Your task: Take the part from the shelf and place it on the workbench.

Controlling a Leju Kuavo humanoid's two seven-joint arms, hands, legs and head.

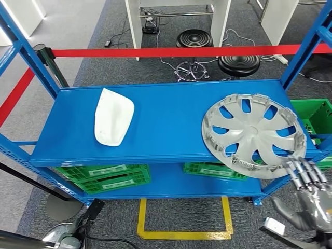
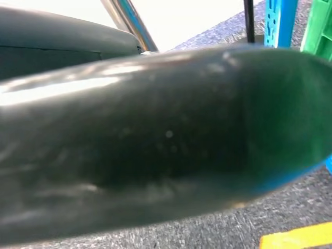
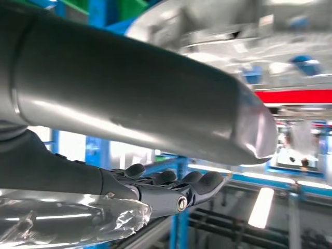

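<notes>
The right hand's fingers lie side by side, straight, holding nothing, just under the near rim of the hubcap. The hubcap overhangs the shelf edge at the right. A lift from 1 side could tip it off, I judge. The left hand's fingers: cannot tell.

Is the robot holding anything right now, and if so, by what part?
Nothing is clearly held. The right hand is open, fingers reaching up just under the near rim of the silver hubcap, which overhangs the blue shelf; no closed grip is visible.
</notes>
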